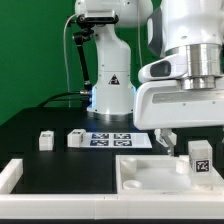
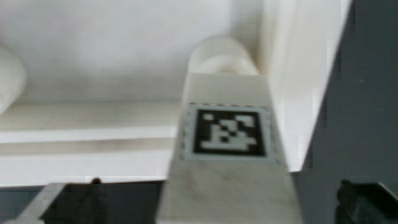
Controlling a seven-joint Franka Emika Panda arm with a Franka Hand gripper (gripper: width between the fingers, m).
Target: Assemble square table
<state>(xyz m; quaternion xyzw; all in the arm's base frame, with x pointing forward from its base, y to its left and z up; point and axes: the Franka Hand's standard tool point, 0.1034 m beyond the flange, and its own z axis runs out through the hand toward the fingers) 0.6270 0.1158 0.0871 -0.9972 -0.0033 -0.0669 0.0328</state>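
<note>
Open ground: on the exterior view's left the black table [image 1: 40, 120] lies mostly bare from the robot's base [image 1: 110, 95] down to the low wall [image 1: 10, 176]. Two obstacles stand there, a leg [image 1: 45, 141] and a second leg [image 1: 77, 139], apart, with a lane between them. The flat marker board [image 1: 118, 139] lies just beside the second leg. On the exterior view's right the gripper [image 1: 178, 148] hangs low over the panel [image 1: 145, 172], closing the way from above. In the wrist view an upright leg [image 2: 231, 130] shows between its wide-set fingertips [image 2: 365, 200], with a narrow dark slot on each side. The panel's left part is uncovered.
</note>
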